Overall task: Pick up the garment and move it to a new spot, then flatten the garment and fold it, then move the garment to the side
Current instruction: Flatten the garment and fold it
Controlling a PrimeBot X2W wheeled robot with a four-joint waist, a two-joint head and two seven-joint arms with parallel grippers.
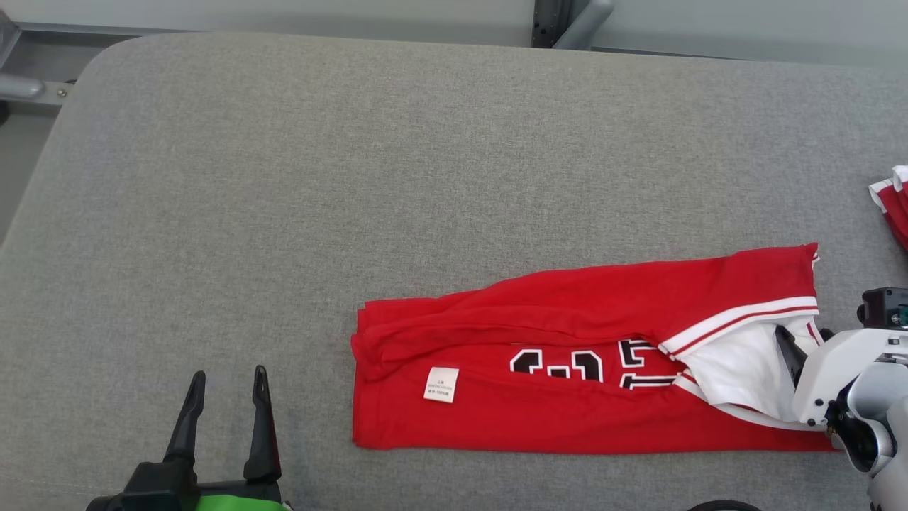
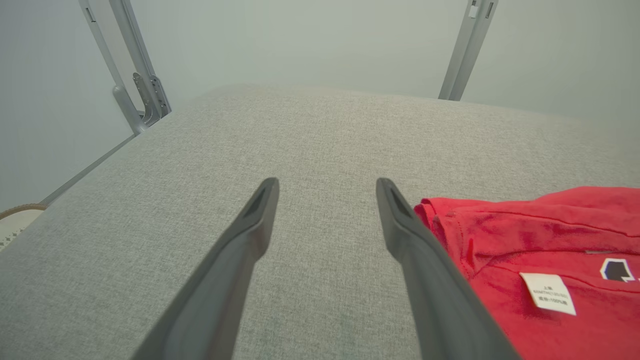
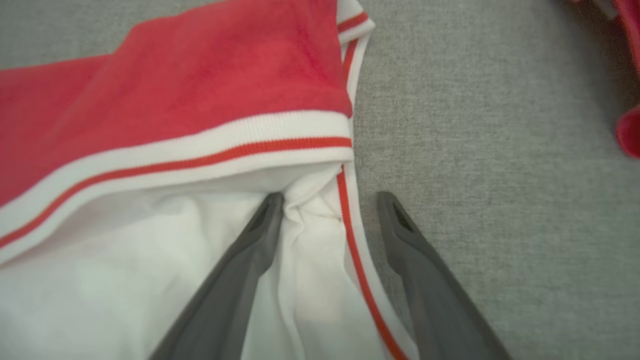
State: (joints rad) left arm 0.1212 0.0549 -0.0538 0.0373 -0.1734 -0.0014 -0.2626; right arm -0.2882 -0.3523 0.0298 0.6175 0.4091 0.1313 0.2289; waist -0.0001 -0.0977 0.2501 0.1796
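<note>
**Left gripper** (image 1: 229, 374): 2 dark fingers spread wide and released, with bare grey cloth between them. It sits at 7 o'clock in the head view, tips pointing to 12. In the left wrist view, the finger (image 2: 422, 260) on the 3 o'clock side runs just beside the garment's red folded end. It does not touch.

**Right gripper** (image 3: 331, 196): the fingers stand apart, not clenched, and grasp nothing.
- 1 finger (image 3: 240, 280) lies over the white inner fabric (image 3: 100, 280).
- The other is over bare table on the 3 o'clock side of the cloth.
- The white edge strip with 1 red line (image 3: 357, 265) runs between them, unpinched.
- In the head view this gripper enters at 4 o'clock, at the garment's opened end.

**Garment** (image 1: 539, 426): a red jersey folded into a long band, flat on the table (image 1: 319, 177). It lies in the 4 to 5 o'clock part of the head view, long axis running 9 to 3.
- The upper flap half covers the black-and-white numerals (image 1: 525, 363).
- A small white label (image 1: 440, 384) sits near the 9 o'clock end.
- White ribbed trim (image 1: 745, 323) with a red stripe crosses the 3 o'clock end.

**Beyond:** a 2nd red-and-white cloth (image 1: 897, 213) lies at the 3 o'clock edge, apart from the garment. In the left wrist view, metal posts (image 2: 142, 95) stand past the far edge at 11 and 1 o'clock.
</note>
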